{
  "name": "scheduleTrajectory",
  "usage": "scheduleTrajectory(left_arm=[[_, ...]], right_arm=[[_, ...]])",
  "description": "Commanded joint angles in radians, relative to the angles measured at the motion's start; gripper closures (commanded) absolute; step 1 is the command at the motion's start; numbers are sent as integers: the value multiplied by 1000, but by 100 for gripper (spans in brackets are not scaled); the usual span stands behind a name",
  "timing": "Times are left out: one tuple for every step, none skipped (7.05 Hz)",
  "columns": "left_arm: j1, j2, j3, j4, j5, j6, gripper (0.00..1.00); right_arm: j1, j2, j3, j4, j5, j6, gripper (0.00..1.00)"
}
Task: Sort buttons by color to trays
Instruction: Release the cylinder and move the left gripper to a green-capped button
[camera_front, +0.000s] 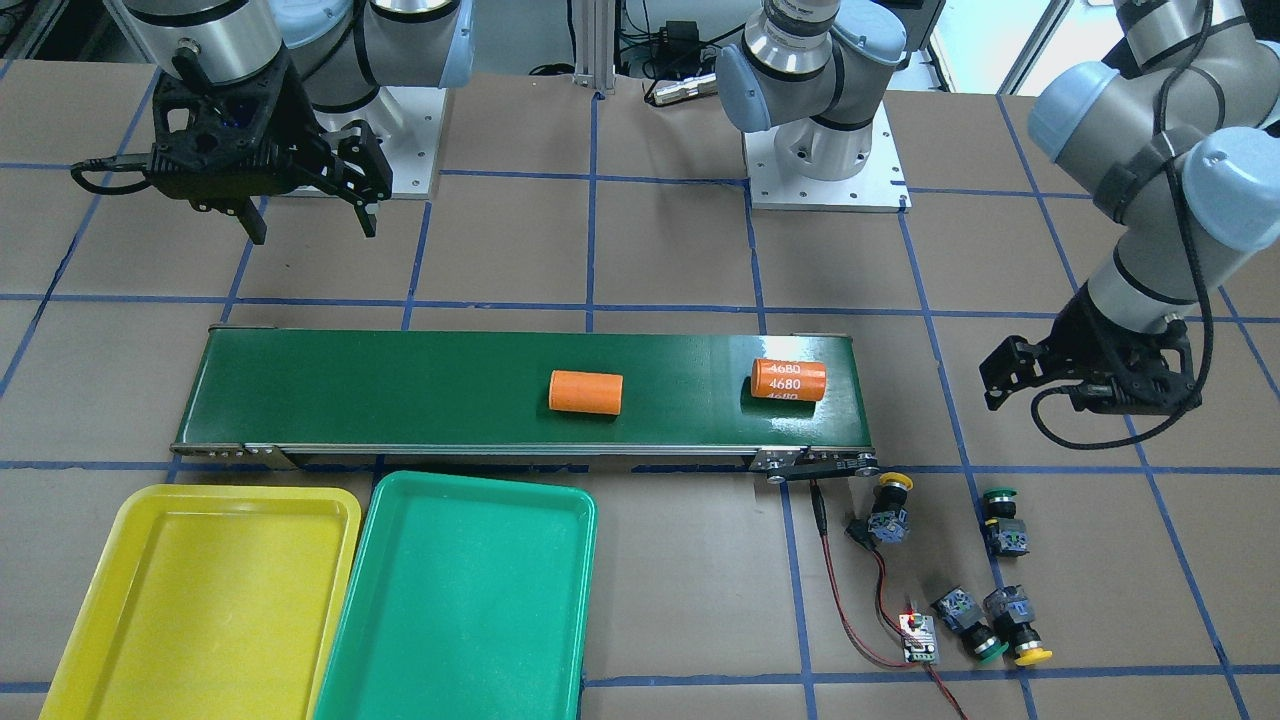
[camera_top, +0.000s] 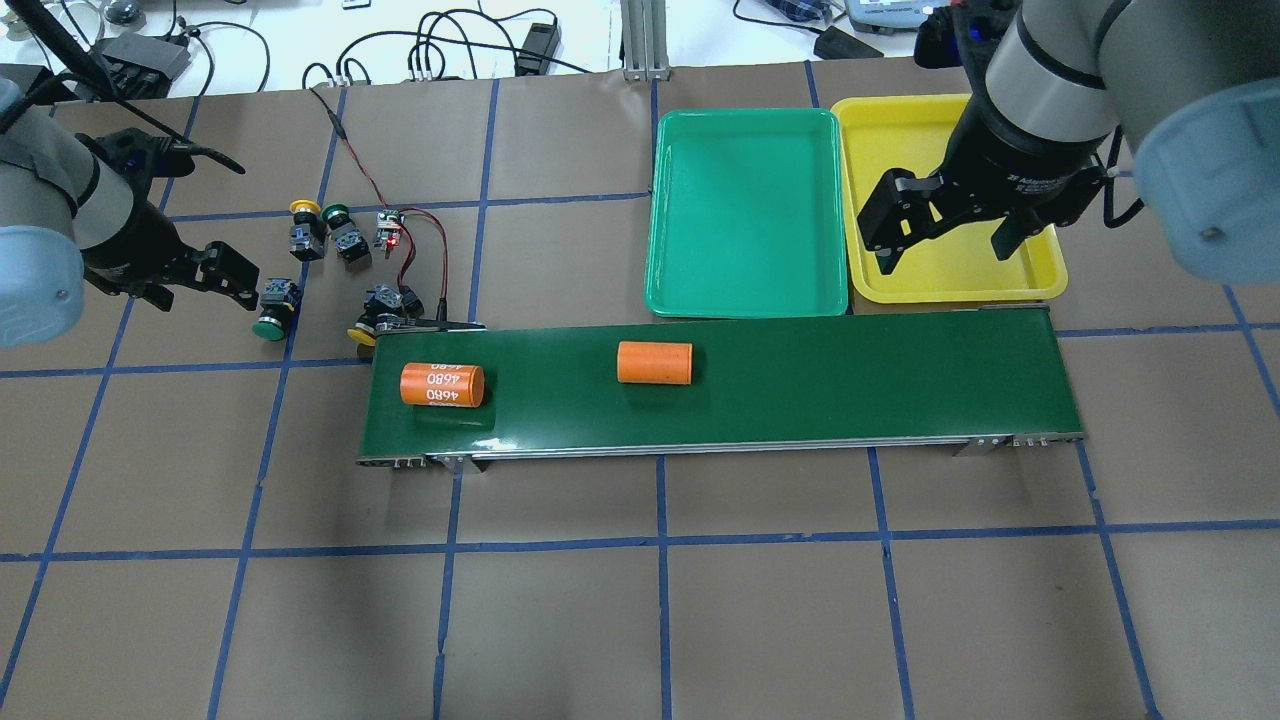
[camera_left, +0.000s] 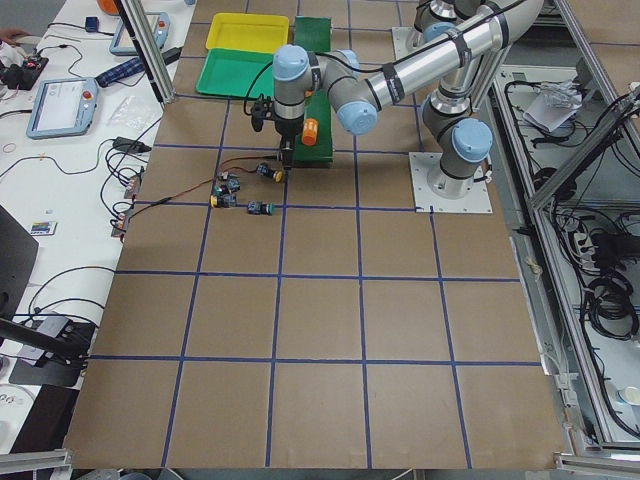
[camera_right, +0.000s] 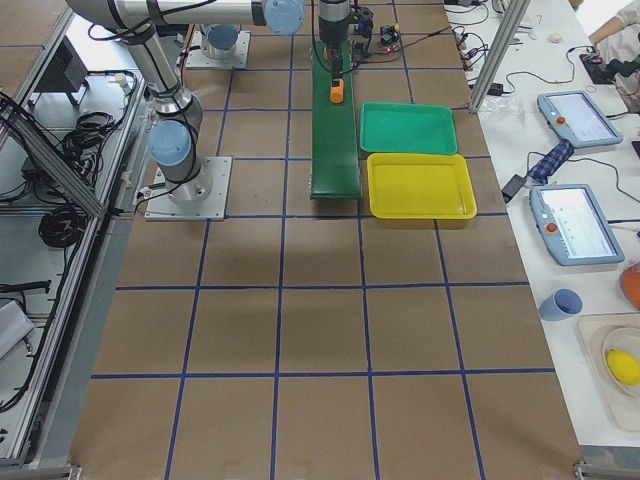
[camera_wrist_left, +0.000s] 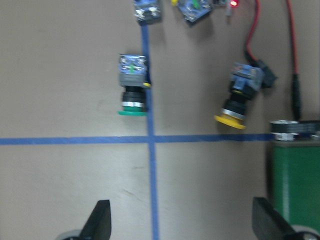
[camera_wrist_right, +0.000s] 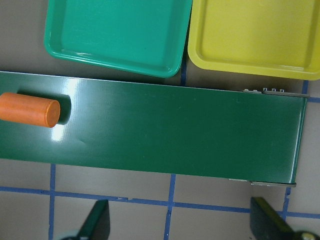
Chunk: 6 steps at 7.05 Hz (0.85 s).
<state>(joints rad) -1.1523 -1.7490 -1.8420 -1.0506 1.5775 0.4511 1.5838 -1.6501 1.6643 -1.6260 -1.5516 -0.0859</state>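
4 buttons lie near the left gripper, spread wide seemingly for a pick, while the right gripper, also spread, hangs nearer the trays.

Green button, yellow button: on sides, caps toward left fingers. Second yellow button, second green button farther ahead. Green tray, yellow tray adjacent, beyond right fingers.

Surface: matt brown paper-like sheet, blue tape grid. Belt: smooth dark green, glossy with glare patches; metal side rail. Beside belt, green tray and yellow tray: smooth, slightly shiny plastic. Cylinder, mid-belt: matt orange. Right arm: bare metal tube.
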Motion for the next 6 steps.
scheduleTrajectory(left_arm=[[16,-139,42,95,-4,31,0],[16,-183,65,109,-5,31,0],[16,-222,72,144,-32,31,0],[14,-259,70,205,-68,35,0],[14,-291,70,263,-68,40,0],[11,-306,60,267,-77,41,0]], right_arm=[[-2,1,0,-9,5,0,0],[-5,3,-1,-11,5,0,0],[-5,3,-5,-9,5,0,0],[-5,6,-11,-11,4,2,0],[-5,6,-15,-12,7,2,0],[-7,7,-17,-14,8,2,0]])
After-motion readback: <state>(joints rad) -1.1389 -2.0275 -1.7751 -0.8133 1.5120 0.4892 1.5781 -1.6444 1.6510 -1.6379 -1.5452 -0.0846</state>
